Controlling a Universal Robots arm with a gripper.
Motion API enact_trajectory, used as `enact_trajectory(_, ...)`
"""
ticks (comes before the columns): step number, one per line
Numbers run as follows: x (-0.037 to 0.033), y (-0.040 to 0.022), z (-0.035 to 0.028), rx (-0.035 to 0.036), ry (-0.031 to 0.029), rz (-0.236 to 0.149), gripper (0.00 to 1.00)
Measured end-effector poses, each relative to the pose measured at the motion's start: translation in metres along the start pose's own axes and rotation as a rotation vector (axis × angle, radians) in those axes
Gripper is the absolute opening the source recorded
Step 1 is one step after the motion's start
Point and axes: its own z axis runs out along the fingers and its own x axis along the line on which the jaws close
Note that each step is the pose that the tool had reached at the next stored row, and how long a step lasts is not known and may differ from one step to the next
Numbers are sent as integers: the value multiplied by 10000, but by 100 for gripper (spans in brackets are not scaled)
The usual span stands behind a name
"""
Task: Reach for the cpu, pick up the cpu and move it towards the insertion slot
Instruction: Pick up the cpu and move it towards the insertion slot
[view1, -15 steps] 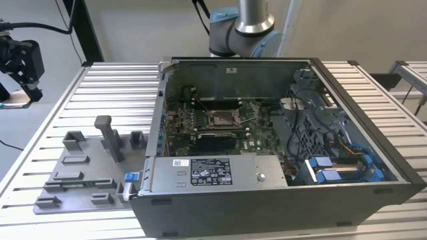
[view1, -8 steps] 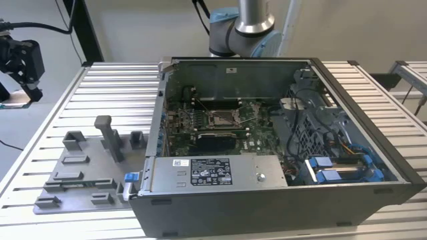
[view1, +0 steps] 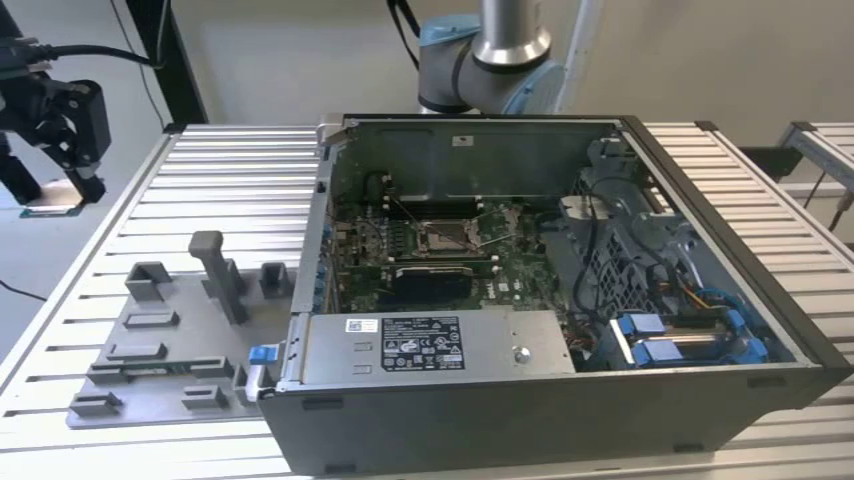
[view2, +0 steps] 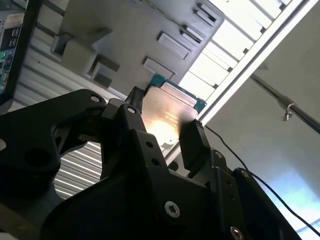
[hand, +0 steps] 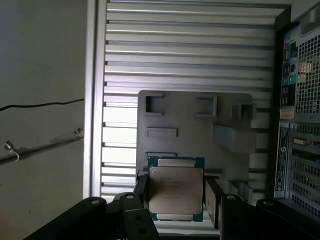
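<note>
First wrist view: hand (hand: 177, 195) clamps the cpu (hand: 176, 187), slatted metal table (hand: 190, 50) beyond.

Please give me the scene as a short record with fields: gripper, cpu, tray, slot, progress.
gripper: gripper shut on the cpu, raised at the exterior view's far left
cpu: cpu held flat between the fingers, silver top showing in both wrist views
tray: grey tray lying on the table, apart from the cpu
slot: slot inside the open case, far toward the exterior view's right of the gripper
progress: cpu lifted off the tray, not yet at the slot
</note>
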Motion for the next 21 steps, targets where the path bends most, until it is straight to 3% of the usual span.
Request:
enact_trajectory(9,-180,-3,-1,0,0,1,0)
enact_trajectory(21,-468,-9,-1,0,1,1,0)
